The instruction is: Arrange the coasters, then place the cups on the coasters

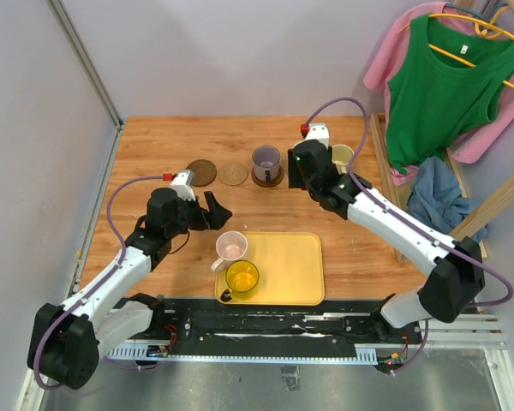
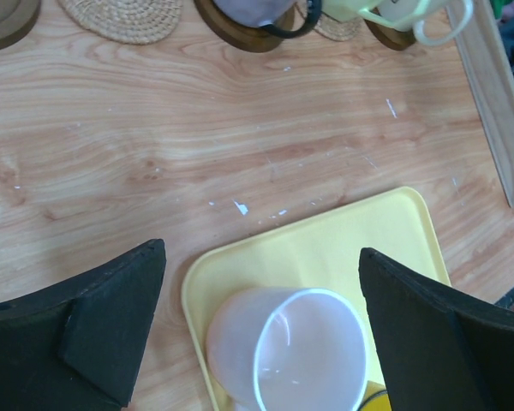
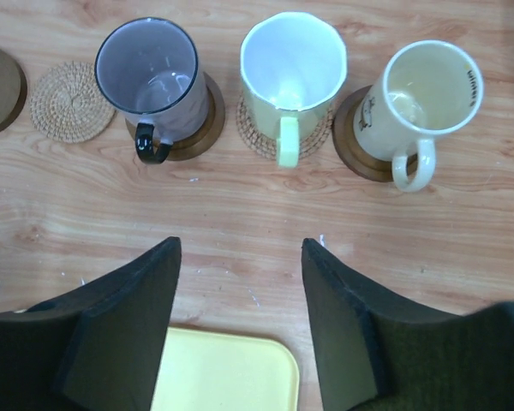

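Along the back, a purple-grey cup [image 3: 146, 67], a green-white cup [image 3: 293, 62] and a cream cup [image 3: 427, 86] each stand on a coaster. An empty tan coaster [image 3: 68, 101] and an empty dark brown coaster [image 3: 0, 86] lie left of them. My right gripper [image 3: 242, 248] hangs open over bare wood just in front of the green-white cup, holding nothing. A pale pink cup [image 2: 287, 351] and a yellow cup [image 1: 242, 276] stand in the yellow tray's [image 2: 343, 244] left end. My left gripper [image 2: 261, 253] is open, its fingers in the air behind the pink cup without touching it.
The yellow tray [image 1: 283, 270] sits at the near middle of the wooden table. A wooden rail [image 2: 497, 103] borders the table's right side. Clothes on hangers [image 1: 445, 86] hang beyond it at the back right. A grey wall runs along the left.
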You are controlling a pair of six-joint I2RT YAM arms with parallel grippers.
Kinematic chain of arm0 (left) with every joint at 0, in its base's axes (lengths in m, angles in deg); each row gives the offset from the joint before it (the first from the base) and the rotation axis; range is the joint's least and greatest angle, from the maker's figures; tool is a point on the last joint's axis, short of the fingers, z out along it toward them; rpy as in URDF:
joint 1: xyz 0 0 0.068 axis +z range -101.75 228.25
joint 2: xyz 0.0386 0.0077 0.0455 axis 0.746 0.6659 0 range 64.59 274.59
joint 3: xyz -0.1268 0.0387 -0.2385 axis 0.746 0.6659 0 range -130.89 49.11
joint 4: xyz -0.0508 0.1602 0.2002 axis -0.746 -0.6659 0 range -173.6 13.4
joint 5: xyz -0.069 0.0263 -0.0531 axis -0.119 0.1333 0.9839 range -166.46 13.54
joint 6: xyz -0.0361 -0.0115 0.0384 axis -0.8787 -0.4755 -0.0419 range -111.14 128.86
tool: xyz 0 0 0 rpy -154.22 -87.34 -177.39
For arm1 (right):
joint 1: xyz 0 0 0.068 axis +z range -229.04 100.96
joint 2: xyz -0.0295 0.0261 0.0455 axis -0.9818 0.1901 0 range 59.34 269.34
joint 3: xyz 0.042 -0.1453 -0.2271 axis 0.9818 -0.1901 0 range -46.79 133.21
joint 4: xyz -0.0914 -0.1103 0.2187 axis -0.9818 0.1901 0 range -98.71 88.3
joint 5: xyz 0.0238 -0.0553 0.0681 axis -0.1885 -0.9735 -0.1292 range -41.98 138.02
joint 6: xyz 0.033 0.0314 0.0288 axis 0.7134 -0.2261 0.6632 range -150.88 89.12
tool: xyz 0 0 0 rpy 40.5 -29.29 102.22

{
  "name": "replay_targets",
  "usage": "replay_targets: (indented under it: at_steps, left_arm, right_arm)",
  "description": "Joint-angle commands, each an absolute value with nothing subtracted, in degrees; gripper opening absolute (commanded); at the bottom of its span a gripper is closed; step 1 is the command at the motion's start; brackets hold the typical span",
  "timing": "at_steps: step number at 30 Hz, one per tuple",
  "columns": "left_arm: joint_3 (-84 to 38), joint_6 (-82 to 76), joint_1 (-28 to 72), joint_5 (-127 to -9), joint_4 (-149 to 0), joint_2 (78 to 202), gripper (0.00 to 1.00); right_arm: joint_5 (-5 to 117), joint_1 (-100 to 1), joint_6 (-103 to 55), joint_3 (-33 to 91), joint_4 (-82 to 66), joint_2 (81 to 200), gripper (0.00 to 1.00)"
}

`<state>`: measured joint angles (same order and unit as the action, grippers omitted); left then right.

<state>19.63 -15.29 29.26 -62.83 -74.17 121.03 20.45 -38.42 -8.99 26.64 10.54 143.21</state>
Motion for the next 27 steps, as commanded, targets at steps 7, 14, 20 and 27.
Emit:
replay_targets:
  at_steps: [7,14,20,27]
  left_arm:
    - [20.3,-17.1,26.0,-69.0,-88.8,109.1,0.99]
    - [20.0,-22.4,25.6,-70.1,-98.9,100.1,0.99]
    - [19.1,-25.6,24.7,-69.8,-102.7,99.0,0.89]
    - [15.2,-27.8,21.6,-73.6,-110.5,100.4,0.73]
  right_arm:
    - [26.5,-41.5,-13.0,26.6,6.7,141.9,0.34]
    - [32.0,-41.6,-15.5,27.5,5.0,145.0,0.41]
    - [36.9,-42.8,-22.0,37.2,6.0,153.3,0.23]
    - [43.8,-45.9,-22.9,45.4,9.9,161.9,0.12]
